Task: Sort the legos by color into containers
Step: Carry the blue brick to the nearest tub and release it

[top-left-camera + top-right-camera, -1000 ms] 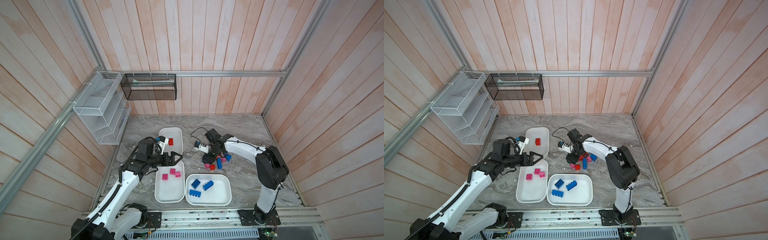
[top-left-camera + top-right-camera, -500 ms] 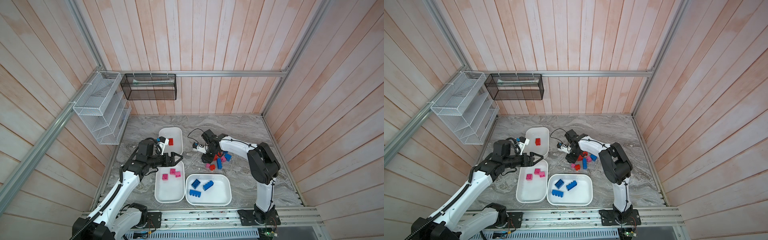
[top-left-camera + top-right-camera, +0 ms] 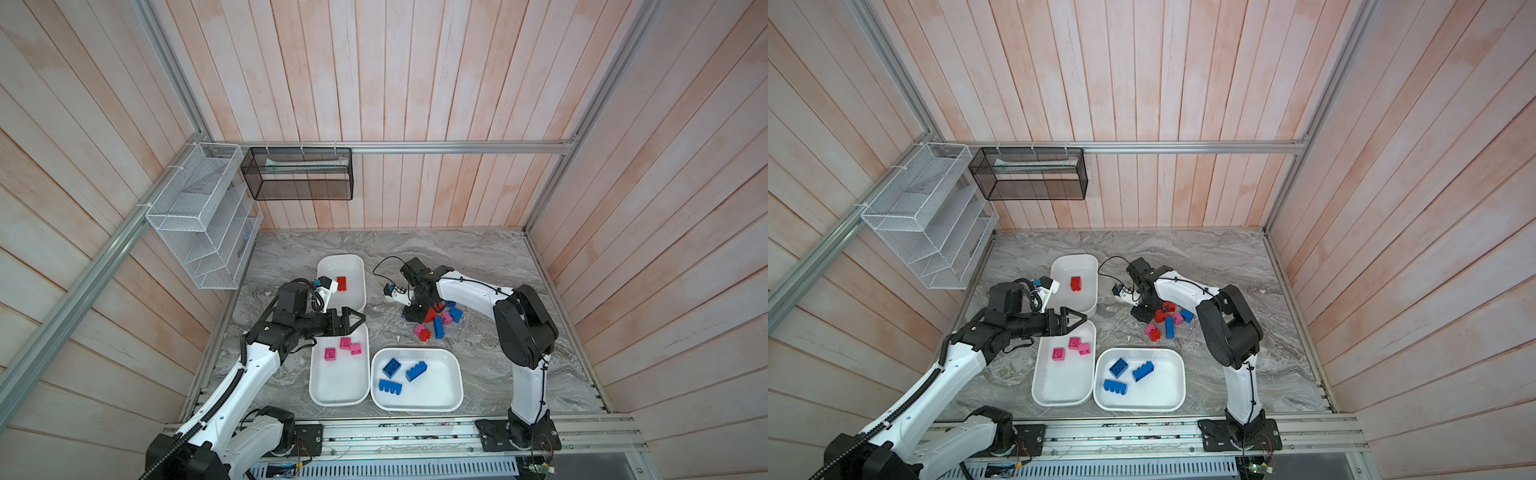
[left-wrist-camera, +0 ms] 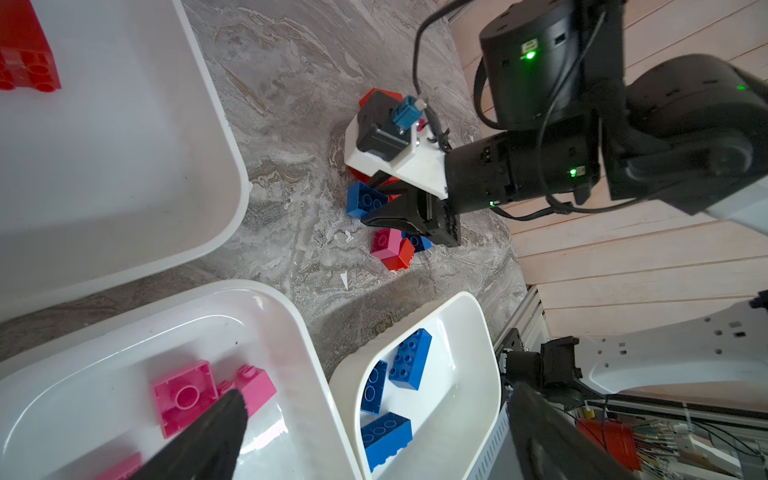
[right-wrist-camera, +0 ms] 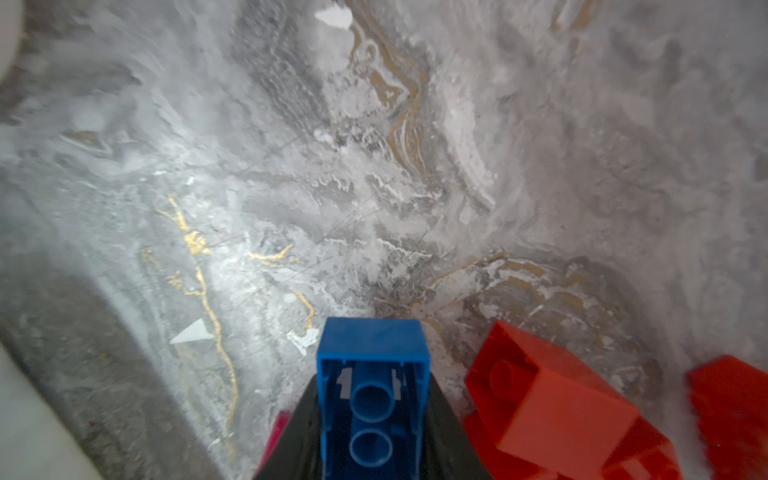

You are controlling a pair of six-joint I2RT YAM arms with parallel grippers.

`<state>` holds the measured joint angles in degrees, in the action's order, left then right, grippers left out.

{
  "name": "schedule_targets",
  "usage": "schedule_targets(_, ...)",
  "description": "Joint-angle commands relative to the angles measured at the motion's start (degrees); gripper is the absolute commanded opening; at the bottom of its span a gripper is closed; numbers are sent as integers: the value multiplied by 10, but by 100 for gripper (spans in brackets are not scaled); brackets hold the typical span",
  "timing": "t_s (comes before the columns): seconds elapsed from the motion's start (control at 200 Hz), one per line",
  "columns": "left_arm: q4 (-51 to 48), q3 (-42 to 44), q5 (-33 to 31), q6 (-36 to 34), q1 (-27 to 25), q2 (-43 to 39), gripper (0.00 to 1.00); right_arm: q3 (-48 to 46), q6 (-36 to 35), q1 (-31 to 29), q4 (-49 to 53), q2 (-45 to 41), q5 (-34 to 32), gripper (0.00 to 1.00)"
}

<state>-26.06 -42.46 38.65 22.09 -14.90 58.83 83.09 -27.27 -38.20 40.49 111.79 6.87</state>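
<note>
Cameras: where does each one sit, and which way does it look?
Top views: high up, looking down on the table and both arms.
Left wrist: on left arm, facing the loose bricks; open left tool shows.
Right wrist: on right arm, near table; right tool grips a blue brick.
Shared: top and left wrist views show loose bricks.

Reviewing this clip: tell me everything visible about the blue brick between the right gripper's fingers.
The blue brick is a small oblong piece of glossy hard plastic. The right wrist view shows its hollow underside, with two round tubes inside thin walls. It sits squeezed between the two black fingers of the right gripper, one on each long side, at the edge of the loose pile on the marble tabletop. A red brick lies close beside it. Whether it is lifted off the table cannot be told.
</note>
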Motion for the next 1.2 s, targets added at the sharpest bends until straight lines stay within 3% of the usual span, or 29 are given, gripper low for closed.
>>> schedule_targets(0.0, 17, -8, 14, -6, 3, 3, 100, 5, -1, -8, 8, -85, 32, 30)
schedule_targets(0.405, 12, -20, 12, -30, 12, 15, 100, -172, 5, -121, 84, -298, 39, 31)
schedule_targets(0.57, 20, -20, 12, -31, 17, 26, 100, -277, 1, -167, 27, -366, 80, 32)
schedule_targets(0.775, 20, -30, 15, -30, 19, 38, 100, -313, -13, -203, 15, -340, 97, 31)
schedule_targets(1.035, 10, -24, 8, -38, 20, 43, 100, -332, -14, -231, -13, -299, 53, 33)
schedule_targets(1.19, 0, -31, 6, -43, 21, 48, 100, -330, -14, -240, -29, -270, -16, 35)
